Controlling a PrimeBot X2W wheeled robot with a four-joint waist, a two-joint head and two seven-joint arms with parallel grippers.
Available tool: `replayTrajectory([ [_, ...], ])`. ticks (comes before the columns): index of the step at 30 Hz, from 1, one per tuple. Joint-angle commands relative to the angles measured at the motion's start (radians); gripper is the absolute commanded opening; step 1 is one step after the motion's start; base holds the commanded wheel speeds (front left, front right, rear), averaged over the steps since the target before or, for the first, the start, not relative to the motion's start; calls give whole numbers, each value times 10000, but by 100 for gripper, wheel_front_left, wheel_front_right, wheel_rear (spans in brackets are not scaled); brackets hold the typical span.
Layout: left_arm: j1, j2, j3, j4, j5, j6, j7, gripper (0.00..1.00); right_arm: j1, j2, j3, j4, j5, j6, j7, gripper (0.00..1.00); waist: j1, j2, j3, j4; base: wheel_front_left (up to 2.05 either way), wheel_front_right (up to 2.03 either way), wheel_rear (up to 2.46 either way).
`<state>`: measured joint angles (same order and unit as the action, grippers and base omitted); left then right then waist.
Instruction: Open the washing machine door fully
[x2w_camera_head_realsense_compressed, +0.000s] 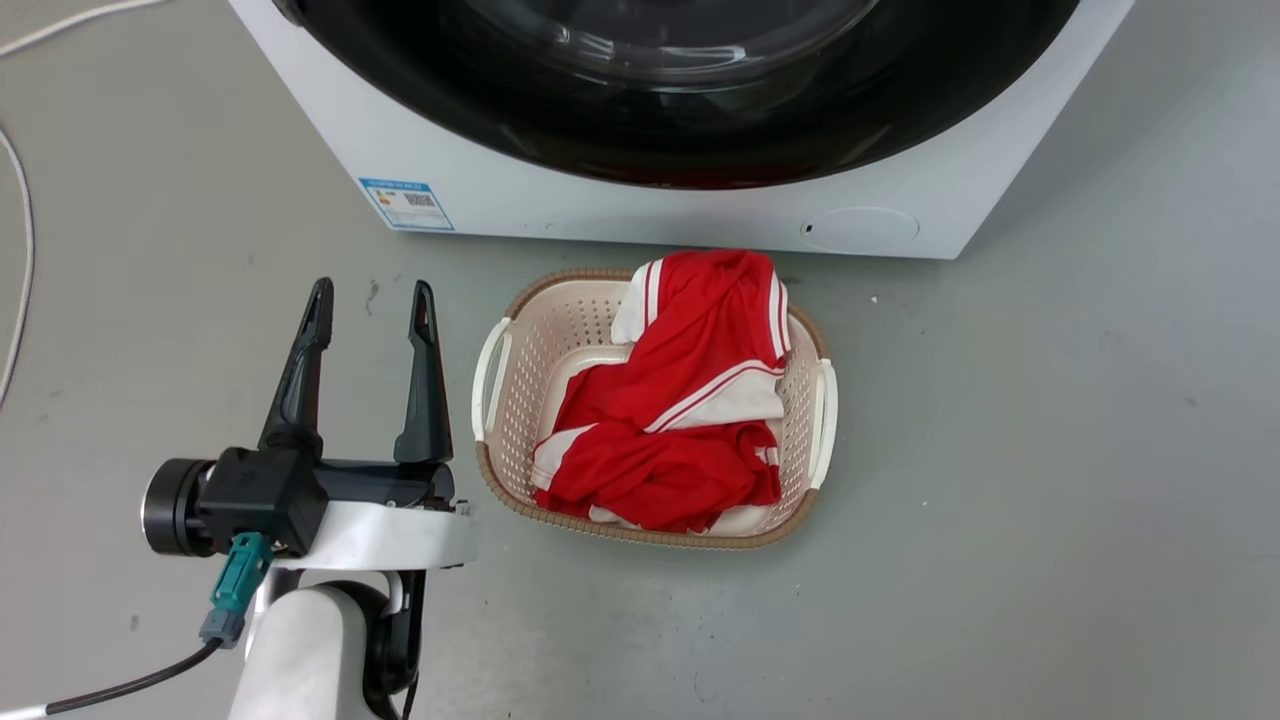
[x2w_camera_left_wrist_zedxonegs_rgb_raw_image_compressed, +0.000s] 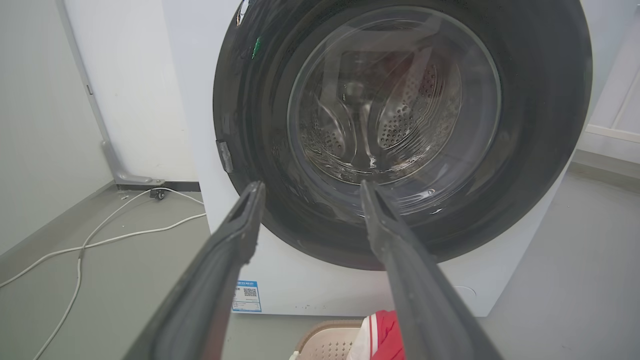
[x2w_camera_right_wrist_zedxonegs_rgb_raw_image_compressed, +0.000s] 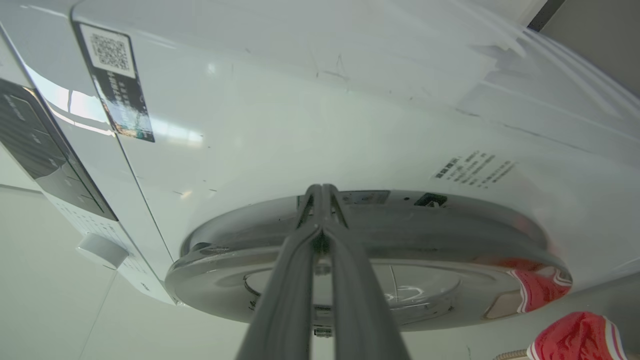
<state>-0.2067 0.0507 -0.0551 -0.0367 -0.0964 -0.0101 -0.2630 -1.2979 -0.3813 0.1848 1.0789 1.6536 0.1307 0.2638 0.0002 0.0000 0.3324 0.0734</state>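
Hovering over grey floor (x2w_camera_head_realsense_compressed: 1000, 500), left tool (x2w_camera_head_realsense_compressed: 372, 290) wide; right tool (x2w_camera_right_wrist_zedxonegs_rgb_raw_image_compressed: 322, 190) pinched narrow at washing machine door (x2w_camera_right_wrist_zedxonegs_rgb_raw_image_compressed: 440, 237) rim.

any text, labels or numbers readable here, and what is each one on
Nothing is legible.
Too small: blue sticker with QR code, low on the washing machine front.
Blurred: black sticker with QR code, on its white panel.
Blurred: grey print near the washing machine door.
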Motion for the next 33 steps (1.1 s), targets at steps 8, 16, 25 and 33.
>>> replayTrajectory([
  [8,-406,-7,-105,-123,13,-52,-27,100,-1392,389,805,1107,-699,0,546,0,-2,0,620,238,0,0,0],
  [16,-717,-7,-227,-230,48,-83,-27,100,-2235,597,1147,1755,-1099,0,618,0,-2,0,1171,397,0,0,0],
  [25,-857,-7,-408,-182,-4,-16,-27,100,-2453,647,1210,1967,-1036,0,1616,0,-2,0,1393,433,0,0,0],
  [33,-789,-7,-463,-73,-26,-9,-27,100,-1806,717,1104,1529,-683,2,3119,0,-2,0,1137,304,0,0,0],
])
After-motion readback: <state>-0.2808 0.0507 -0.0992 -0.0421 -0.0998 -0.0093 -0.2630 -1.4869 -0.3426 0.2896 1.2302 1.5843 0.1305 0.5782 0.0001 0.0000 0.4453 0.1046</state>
